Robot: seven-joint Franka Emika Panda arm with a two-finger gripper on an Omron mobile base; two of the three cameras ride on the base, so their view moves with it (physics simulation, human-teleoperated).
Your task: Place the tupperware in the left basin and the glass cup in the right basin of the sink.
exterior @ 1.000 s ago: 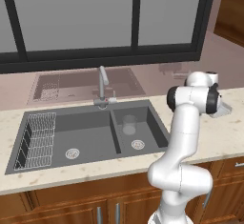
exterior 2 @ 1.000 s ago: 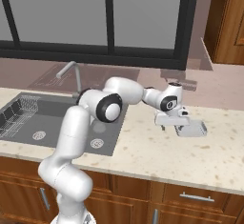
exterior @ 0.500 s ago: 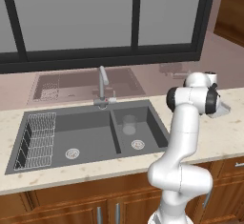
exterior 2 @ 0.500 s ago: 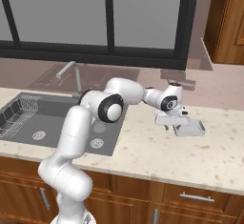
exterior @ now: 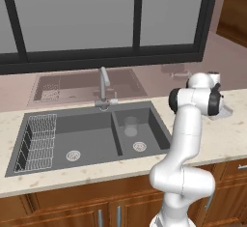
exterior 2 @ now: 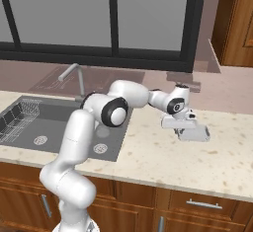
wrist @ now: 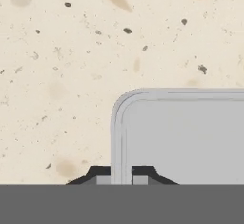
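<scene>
Now the gripper [wrist: 121, 178] is clenched on the rim of the tupperware [wrist: 186, 137], its 2 fingertips [wrist: 102, 174] pinching the box's wall from either side. The tupperware [exterior 2: 193, 134] sits over the speckled counter [exterior 2: 163, 157], well right of the sink [exterior: 91, 136]. The glass cup [exterior: 130, 126] stands upright in the right basin [exterior: 144, 133], near its drain [exterior: 139, 146]. A wire rack [exterior: 37, 141] lies in the left basin [exterior: 82, 141].

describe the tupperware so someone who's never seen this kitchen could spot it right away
Start at the dark sink in the speckled beige counter and go right, past the narrower basin that holds the glass cup. The tupperware lies flat on the counter under the end effector, whose fingers straddle its rim. It is a low whitish box with rounded corners, the one loose thing there.
</scene>
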